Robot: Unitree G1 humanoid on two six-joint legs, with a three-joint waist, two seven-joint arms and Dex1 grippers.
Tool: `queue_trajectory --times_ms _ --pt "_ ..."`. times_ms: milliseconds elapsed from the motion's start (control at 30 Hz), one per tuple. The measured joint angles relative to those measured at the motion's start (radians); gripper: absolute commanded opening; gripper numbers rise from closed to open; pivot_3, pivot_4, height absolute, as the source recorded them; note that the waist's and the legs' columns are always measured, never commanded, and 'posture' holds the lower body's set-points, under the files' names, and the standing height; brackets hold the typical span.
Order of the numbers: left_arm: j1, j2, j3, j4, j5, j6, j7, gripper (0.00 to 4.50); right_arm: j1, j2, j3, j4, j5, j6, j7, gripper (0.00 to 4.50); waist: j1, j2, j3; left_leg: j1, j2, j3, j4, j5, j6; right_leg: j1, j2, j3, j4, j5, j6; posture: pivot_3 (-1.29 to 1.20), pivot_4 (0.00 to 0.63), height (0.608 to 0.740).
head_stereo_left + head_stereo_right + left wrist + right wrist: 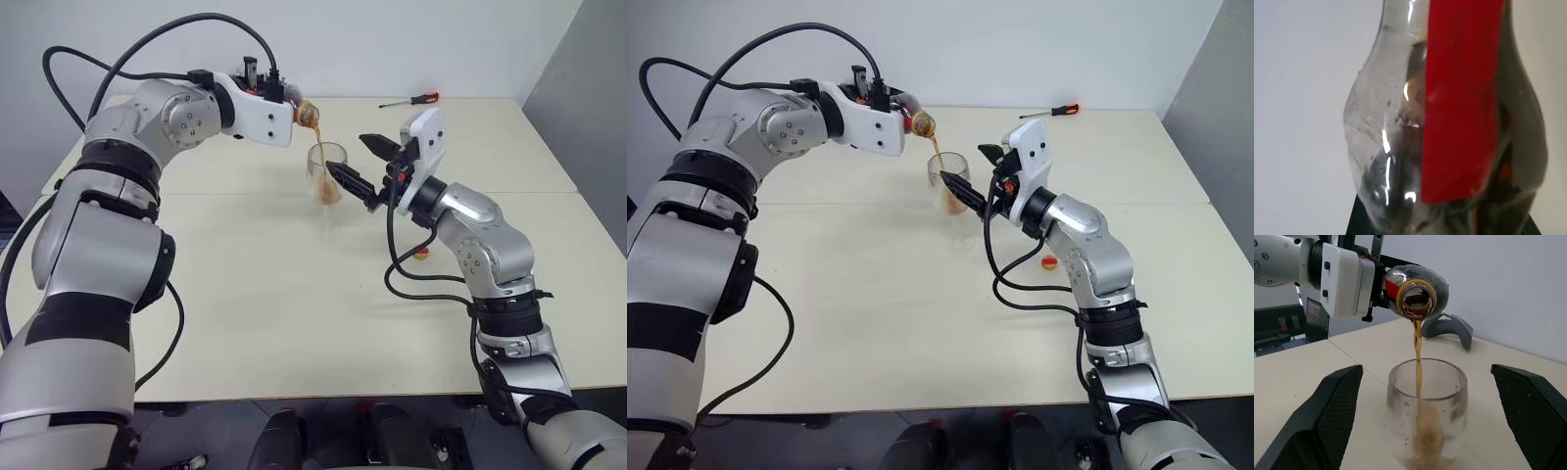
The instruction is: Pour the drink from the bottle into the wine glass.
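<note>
My left gripper (281, 99) is shut on the small clear bottle (300, 111), holding it tipped on its side above the wine glass (327, 174). The bottle's red label (1462, 98) shows close up in the left wrist view. A thin brown stream of drink (1418, 350) falls from the bottle's yellowish mouth (1417, 296) into the glass bowl (1426, 416), where foamy brown liquid collects at the bottom. My right gripper (359, 166) stands open, one black finger (1327, 416) on each side of the bowl, both apart from it.
The glass stands near the middle of a pale table (294, 313) with a seam across it. A red-handled screwdriver (412, 99) lies at the far edge. A small red and yellow object (421, 255) sits beside my right forearm. A grey wall rises to the right.
</note>
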Motion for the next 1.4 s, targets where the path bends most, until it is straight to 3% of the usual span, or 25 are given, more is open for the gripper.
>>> queue_trajectory --times_ms 1400 --pt "-0.04 0.014 -0.048 0.006 0.046 -0.015 0.047 0.95 0.001 0.009 0.0 0.001 0.0 -0.02 -0.001 4.5 0.0 0.0 0.0 -0.001 0.0 0.0 0.0 0.0 0.0 -0.001 0.0 0.0 0.001 0.0 0.0 0.0 0.15 0.74"
